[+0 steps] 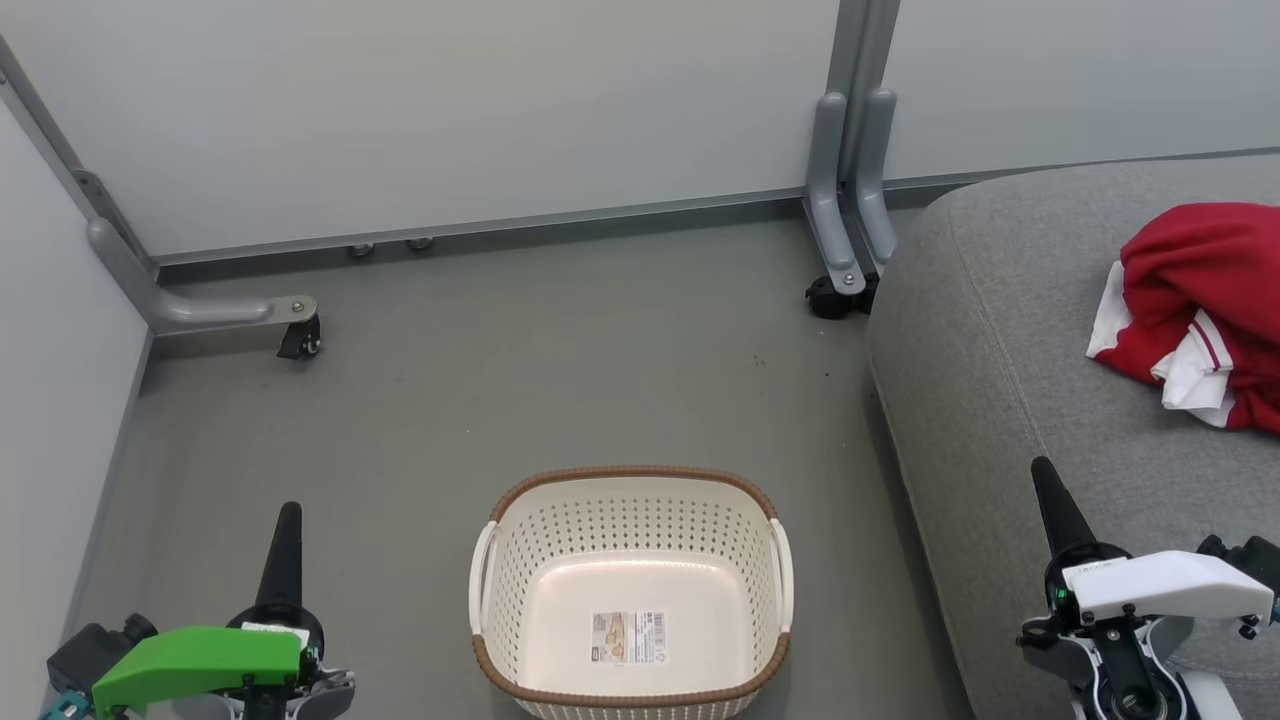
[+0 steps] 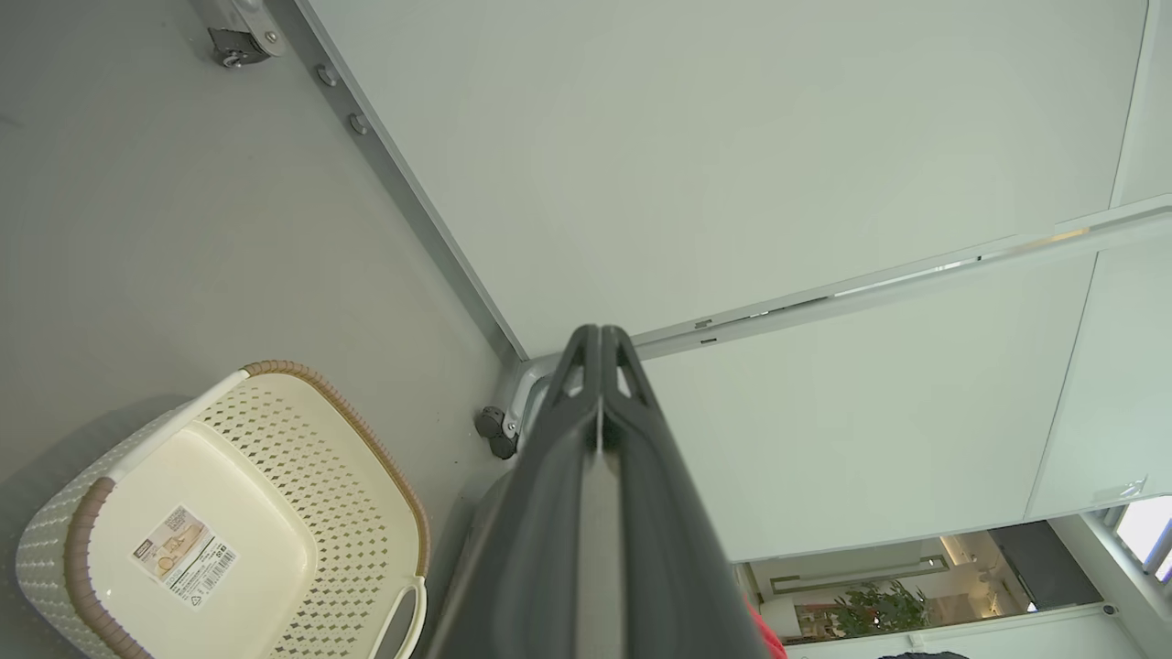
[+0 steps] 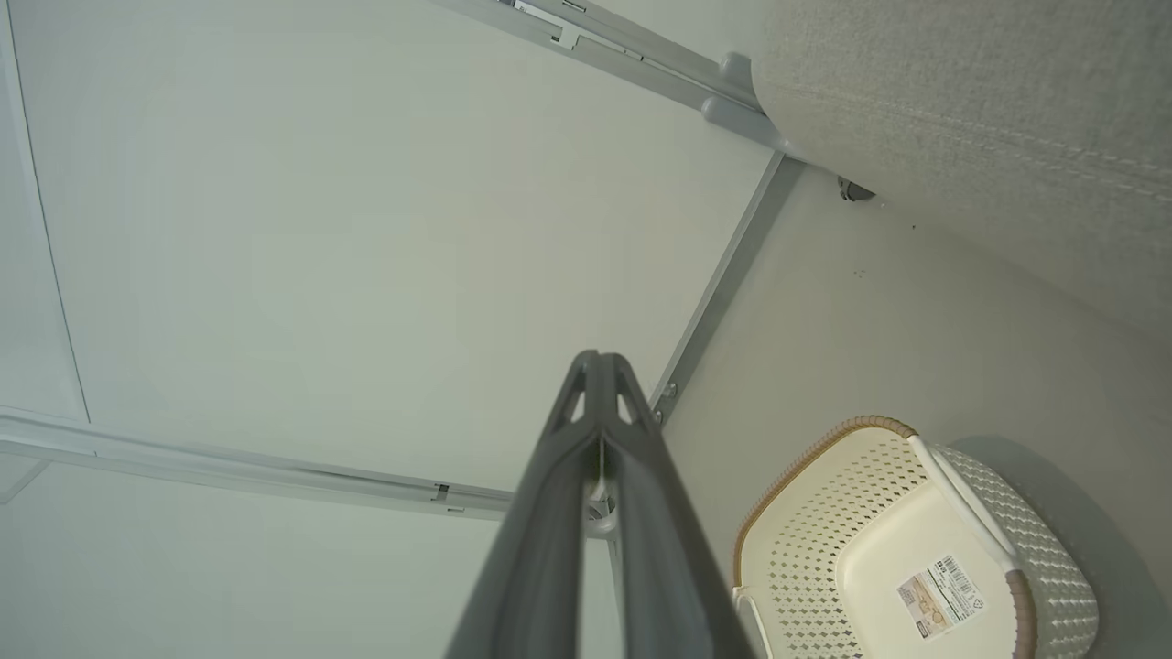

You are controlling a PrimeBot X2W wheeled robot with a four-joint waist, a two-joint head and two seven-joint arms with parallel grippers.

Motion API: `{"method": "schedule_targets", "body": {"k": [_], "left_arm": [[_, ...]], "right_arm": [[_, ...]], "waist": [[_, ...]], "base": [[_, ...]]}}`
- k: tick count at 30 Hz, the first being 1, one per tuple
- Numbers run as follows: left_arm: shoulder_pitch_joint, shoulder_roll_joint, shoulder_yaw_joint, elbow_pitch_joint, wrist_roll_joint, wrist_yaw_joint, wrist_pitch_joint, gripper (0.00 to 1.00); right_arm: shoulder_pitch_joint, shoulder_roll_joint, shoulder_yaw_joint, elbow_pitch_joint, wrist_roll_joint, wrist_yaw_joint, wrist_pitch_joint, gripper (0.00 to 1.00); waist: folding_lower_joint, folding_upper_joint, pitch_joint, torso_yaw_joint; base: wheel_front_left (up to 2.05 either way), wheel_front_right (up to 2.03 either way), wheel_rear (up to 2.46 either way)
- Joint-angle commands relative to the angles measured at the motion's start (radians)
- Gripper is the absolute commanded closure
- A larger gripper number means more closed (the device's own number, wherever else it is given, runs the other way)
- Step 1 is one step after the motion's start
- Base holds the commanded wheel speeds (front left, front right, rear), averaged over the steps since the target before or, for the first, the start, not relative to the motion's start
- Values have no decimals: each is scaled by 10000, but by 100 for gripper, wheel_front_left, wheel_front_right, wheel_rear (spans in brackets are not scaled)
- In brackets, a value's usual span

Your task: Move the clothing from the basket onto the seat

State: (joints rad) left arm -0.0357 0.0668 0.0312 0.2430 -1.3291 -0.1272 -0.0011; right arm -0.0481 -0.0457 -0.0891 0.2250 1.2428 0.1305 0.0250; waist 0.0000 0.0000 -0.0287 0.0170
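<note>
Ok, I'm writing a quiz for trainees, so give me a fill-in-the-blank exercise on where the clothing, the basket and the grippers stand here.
1. The red clothing lies on the grey ____.
2. Inside the basket there is nothing but a ____.
3. The left gripper and the right gripper are both ____ and hold nothing.

Missing words: seat; sticker; shut.
</note>
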Motion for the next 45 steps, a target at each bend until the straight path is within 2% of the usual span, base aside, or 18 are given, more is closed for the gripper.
{"method": "schedule_targets", "body": {"k": [1, 45], "left_arm": [[-278, 60, 73, -53, -238, -36, 76, 100], [-802, 3, 632, 20, -3061, -49, 1001, 100]], "right_arm": [[-241, -55, -48, -23, 270, 5, 58, 100], [-664, -65, -267, 215, 3735, 4, 923, 100]], "waist": [[0, 0, 10, -6], [0, 0, 315, -168]], "base": [[0, 0, 0], [0, 0, 0]]}}
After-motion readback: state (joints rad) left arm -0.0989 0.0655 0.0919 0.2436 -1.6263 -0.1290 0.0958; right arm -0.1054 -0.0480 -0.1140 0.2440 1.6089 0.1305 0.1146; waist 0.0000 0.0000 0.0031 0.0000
